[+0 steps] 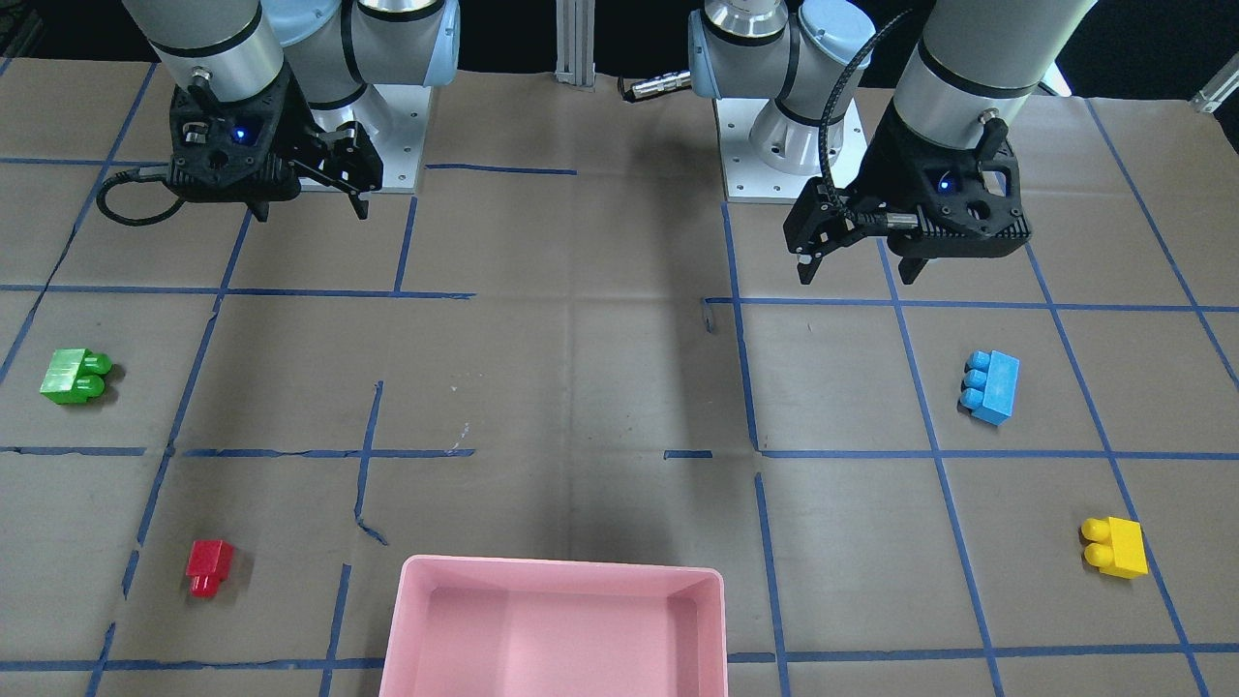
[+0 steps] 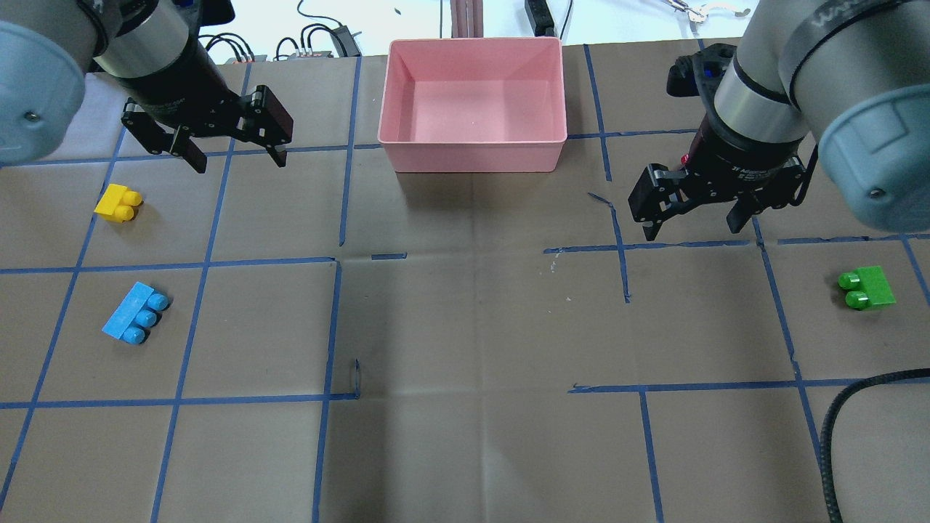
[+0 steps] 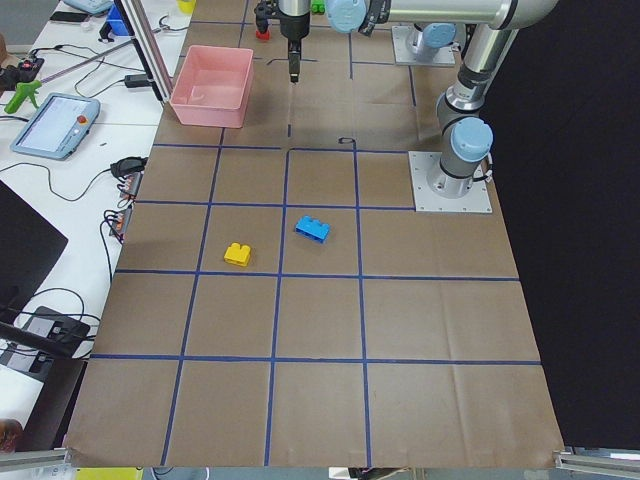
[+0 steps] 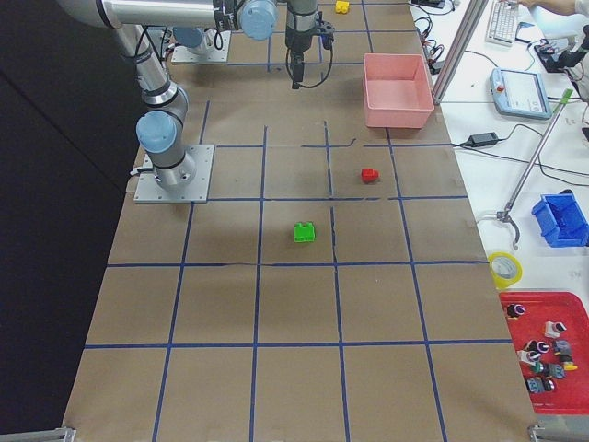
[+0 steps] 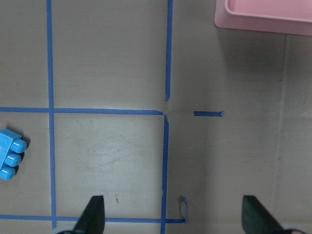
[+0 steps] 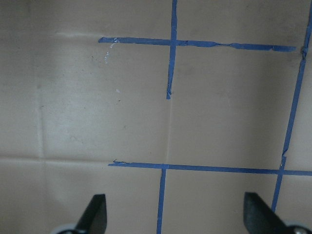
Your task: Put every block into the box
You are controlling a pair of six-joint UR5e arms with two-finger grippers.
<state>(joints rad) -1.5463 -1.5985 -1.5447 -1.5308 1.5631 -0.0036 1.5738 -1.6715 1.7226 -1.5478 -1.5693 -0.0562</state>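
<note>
The pink box (image 2: 472, 156) stands empty at the table's far middle edge. The yellow brick (image 2: 118, 203) and the light blue brick (image 2: 136, 313) lie on the left side. The green brick (image 2: 866, 288) lies at the right. The red brick (image 1: 209, 566) lies on the right arm's side, near the box; in the overhead view the right arm hides it. My left gripper (image 2: 238, 161) hovers open and empty between the yellow brick and the box. My right gripper (image 2: 690, 231) hovers open and empty, to the box's right. The left wrist view shows the blue brick (image 5: 10, 153) and a box corner (image 5: 263, 22).
The table is covered in brown paper with a grid of blue tape lines (image 2: 338, 327). Both arm bases (image 1: 774, 174) stand at the robot's edge. A black cable (image 2: 843, 414) loops in at the near right. Desks with devices flank the table in the side views.
</note>
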